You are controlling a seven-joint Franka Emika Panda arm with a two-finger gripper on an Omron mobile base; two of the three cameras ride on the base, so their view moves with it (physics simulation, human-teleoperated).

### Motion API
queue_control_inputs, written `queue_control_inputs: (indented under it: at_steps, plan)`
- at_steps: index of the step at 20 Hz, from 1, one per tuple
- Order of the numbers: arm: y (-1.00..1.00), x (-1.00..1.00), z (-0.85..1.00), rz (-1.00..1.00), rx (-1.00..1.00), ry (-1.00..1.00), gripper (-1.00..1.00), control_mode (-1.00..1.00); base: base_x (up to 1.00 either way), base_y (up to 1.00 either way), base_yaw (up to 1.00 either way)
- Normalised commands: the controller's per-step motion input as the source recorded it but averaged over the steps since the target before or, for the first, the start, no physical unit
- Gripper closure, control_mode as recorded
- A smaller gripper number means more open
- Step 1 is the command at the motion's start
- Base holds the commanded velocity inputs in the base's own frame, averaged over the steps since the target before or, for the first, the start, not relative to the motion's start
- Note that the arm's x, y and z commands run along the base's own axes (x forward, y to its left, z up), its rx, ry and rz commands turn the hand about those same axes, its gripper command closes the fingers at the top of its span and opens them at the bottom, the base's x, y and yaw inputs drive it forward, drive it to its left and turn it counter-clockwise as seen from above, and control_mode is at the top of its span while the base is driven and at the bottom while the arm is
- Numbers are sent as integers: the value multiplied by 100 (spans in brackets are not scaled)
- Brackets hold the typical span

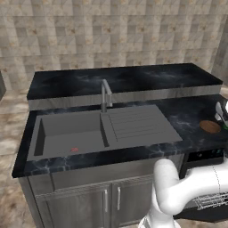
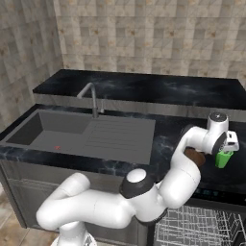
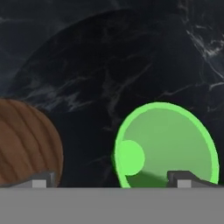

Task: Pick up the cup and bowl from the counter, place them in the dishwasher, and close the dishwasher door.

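Pincer (image 3: pixel 112 178) released, jaws spread wide, gripping nothing, poised above the counter (image 3: pixel 131 65) and looking down into the cup (image 3: pixel 166 146). In the hand view, one fingertip (image 3: pixel 183 179) overlapping the cup's rim at 5 o'clock, the other fingertip (image 3: pixel 41 179) against the bowl (image 3: pixel 26 140) at 8 o'clock. Seen from the right base view, pincer (image 2: pixel 229 144) sitting just over the cup (image 2: pixel 223 158), with the bowl (image 2: pixel 194 156) at 9 o'clock of the cup, partly behind the arm.

Likely trouble: centred between cup and bowl rather than over the cup, so a straight descent could land one finger inside the cup and the other on the bowl, tipping the cup or shoving the bowl along the stone. Needs a shift toward 3 o'clock in the hand view first, by this reading.

Cup: small, bright green, tapered, upright, empty, its paler floor visible off-centre. Standing on the black marbled counter, well to the right of the sink (image 1: pixel 71 133), above the dishwasher (image 2: pixel 211 194), whose white wire rack (image 2: pixel 192 228) is pulled out below. Bowl (image 1: pixel 210 126): shallow, brown, wood-grained, near the cup but apart from it.
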Motion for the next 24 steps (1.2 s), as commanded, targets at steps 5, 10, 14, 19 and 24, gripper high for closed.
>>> queue_control_inputs:
  at_steps: [5,10,14,19,24]
  plan:
    - [-2,14,-20,1,0,1,-100,-100,0,0,0]
    - [-9,13,-12,2,0,0,-100,-100,0,0,0]
    - [-16,2,-1,0,0,0,-100,-100,0,0,0]
    - [-10,0,14,0,1,0,-100,-100,0,0,0]
    - [-13,0,6,0,2,0,-100,-100,0,0,0]
